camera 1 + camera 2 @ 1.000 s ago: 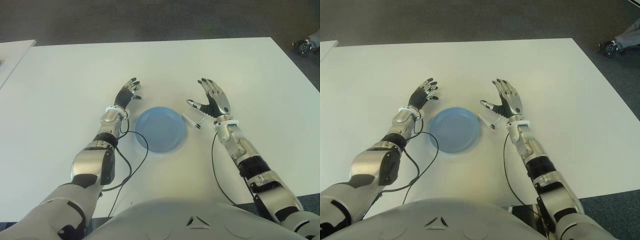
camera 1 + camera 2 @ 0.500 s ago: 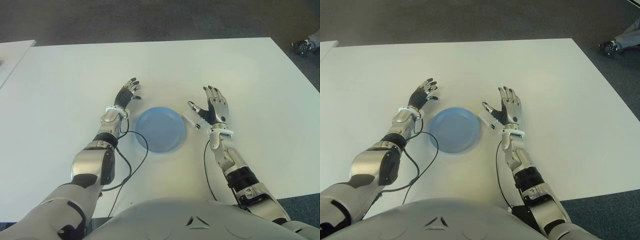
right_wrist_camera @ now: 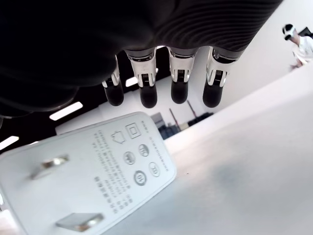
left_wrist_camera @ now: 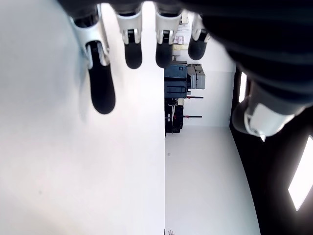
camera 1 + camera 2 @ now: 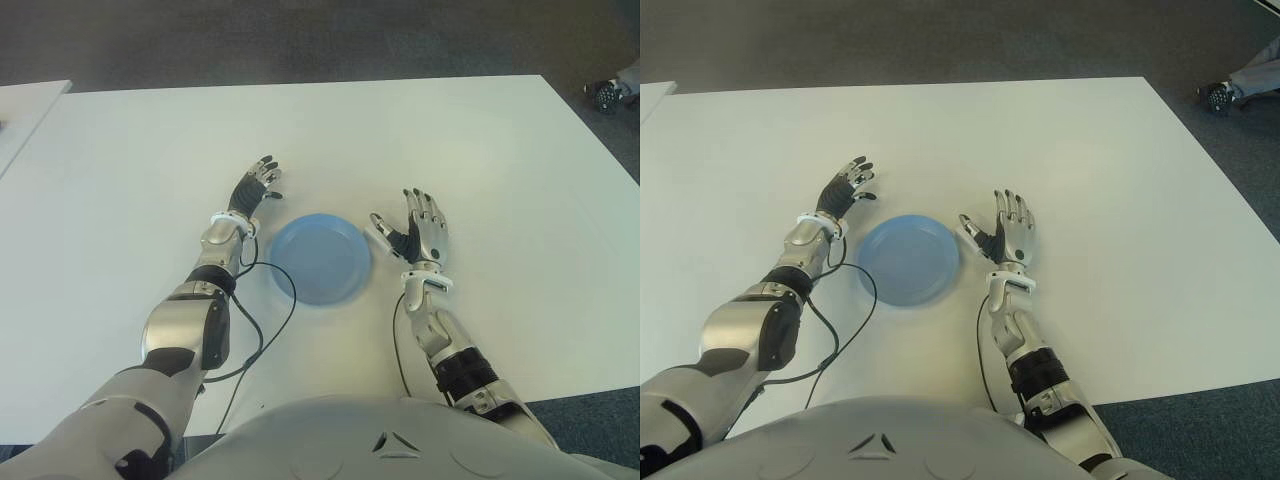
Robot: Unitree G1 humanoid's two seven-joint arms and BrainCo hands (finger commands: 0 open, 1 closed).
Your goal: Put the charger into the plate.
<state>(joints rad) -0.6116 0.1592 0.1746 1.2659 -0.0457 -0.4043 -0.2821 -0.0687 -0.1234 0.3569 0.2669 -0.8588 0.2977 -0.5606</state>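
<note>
Blue and bare, the plate has nothing in it, so your task looks barely begun; the white charger sits just in front of your right hand, on its thumb side toward the plate; that hand's fingers are spread and grip nothing; your left hand shows open too, past the plate's other side; grasping, carrying and placing all remain.

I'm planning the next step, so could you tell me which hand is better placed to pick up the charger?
The right hand: the charger lies right at its open fingers, by the plate's right rim. The left hand shows beyond the plate's left side, holding nothing.
</note>
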